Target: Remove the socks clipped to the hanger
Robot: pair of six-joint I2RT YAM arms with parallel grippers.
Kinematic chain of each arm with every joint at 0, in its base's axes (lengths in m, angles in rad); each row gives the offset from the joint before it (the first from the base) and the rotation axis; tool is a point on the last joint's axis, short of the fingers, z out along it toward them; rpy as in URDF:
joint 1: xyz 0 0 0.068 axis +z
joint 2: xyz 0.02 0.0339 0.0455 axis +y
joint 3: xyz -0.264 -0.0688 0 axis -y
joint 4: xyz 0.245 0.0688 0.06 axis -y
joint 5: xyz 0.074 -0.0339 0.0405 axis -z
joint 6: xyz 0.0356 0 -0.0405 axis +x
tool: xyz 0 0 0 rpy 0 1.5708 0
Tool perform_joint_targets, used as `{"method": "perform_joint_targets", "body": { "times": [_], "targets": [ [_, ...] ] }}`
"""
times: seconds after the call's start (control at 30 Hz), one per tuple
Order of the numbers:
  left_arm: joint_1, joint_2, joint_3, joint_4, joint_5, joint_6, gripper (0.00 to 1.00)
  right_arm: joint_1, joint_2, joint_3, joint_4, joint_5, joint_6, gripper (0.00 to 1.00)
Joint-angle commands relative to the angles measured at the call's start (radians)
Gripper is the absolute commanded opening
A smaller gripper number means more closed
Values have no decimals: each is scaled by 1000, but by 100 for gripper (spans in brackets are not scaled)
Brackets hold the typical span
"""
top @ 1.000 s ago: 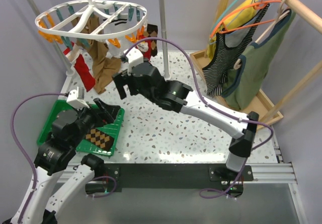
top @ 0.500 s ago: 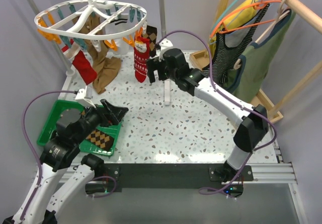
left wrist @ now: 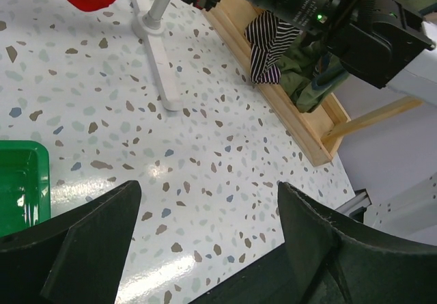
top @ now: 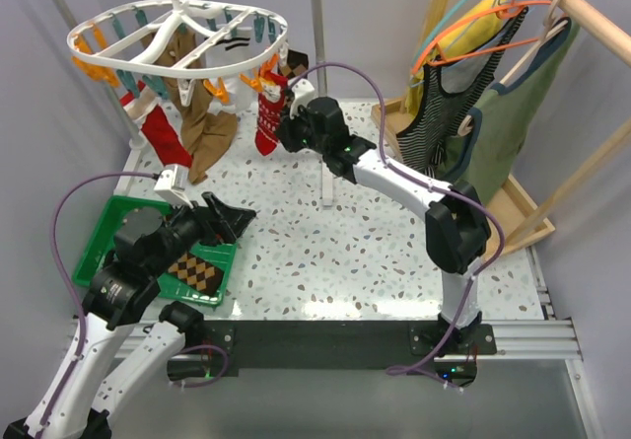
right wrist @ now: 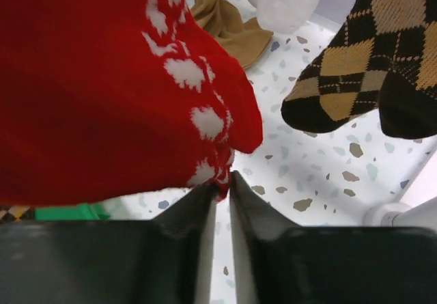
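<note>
Socks are hanging from the clips of the white hanger point(top: 77, 36) at the back left of the table. One red sock point(top: 268, 123) with a white pattern is dangling at the front of the ring, and the right gripper point(top: 284, 128) is reaching up to its lower part. In the right wrist view its fingers point(right wrist: 198, 212) are standing nearly together, pinching the sock's bottom edge point(right wrist: 102, 92) right at their tips. Brown-and-black argyle socks point(right wrist: 355, 65) are hanging just beside it, with tan socks point(top: 207, 133) and a second red sock point(top: 163, 138) farther left along the ring.

The left gripper point(top: 232, 217) is hovering with its fingers spread wide and holding nothing, well apart from the hanger, over the far right corner of a green tray point(top: 225, 261). One argyle sock point(top: 197, 273) is lying flat in that tray. At the right, a wooden tray point(left wrist: 293, 119) is holding the lower ends of a striped top point(left wrist: 270, 44) and a green garment point(left wrist: 307, 78).
</note>
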Motion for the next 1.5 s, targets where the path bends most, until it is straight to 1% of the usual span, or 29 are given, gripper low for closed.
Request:
{"method": "perform_joint_targets", "body": {
  "times": [0.0, 0.03, 0.1, 0.13, 0.3, 0.4, 0.43, 0.47, 0.6, 0.77, 0.83, 1.0, 1.17, 1.23, 1.3, 1.33, 1.4, 1.43, 1.47],
  "targets": [
    [3, 4, 10, 28, 23, 28, 85, 0, 47, 99, 32, 60, 6, 13],
    [3, 2, 13, 25, 23, 28, 85, -1, 45, 84, 47, 60, 6, 12],
    [3, -1, 12, 22, 23, 29, 84, 0, 19, 57, 71, 51, 15, 2],
    [3, -2, 10, 24, 22, 29, 85, -1, 9, 25, 90, 53, 26, 0],
    [3, -4, -11, 39, 28, 20, 84, 3, -109, -89, 142, 27, 119, 0],
    [3, 2, -36, 77, 43, 20, 84, 9, -172, -117, 84, 21, 209, 0],
    [5, 7, -42, 105, 43, 22, 86, 9, -180, -97, 15, 8, 257, 0],
    [3, 13, -54, 123, 42, 22, 86, 11, -189, -86, -17, -14, 274, 0],
    [3, 85, -71, 218, 25, -18, 91, 31, -257, -94, -93, -70, 354, 0],
    [3, 154, -86, 379, 12, -29, 95, 34, -314, -91, -179, -171, 457, 0],
    [3, 188, -100, 453, 3, -20, 92, 48, -326, -85, -203, -191, 481, 0],
    [3, 280, -65, 461, 6, 38, 89, 75, -360, -37, -297, -203, 495, 0],
    [3, 303, -77, 485, 18, 86, 89, 106, -367, -11, -352, -203, 509, 0],
    [3, 320, -77, 472, 22, 106, 88, 121, -375, -11, -355, -199, 518, 0],
    [5, 330, -79, 462, 19, 112, 82, 132, -375, -8, -366, -188, 521, 0],
    [3, 330, -80, 465, 19, 112, 72, 138, -377, -2, -376, -187, 524, 0],
    [5, 329, -91, 467, 11, 104, 58, 146, -383, -2, -380, -180, 524, 0],
    [3, 327, -93, 462, 9, 100, 46, 150, -387, 0, -390, -174, 526, 0],
    [3, 327, -93, 459, 12, 97, 40, 152, -389, 3, -393, -171, 524, 0]
  ]
}}
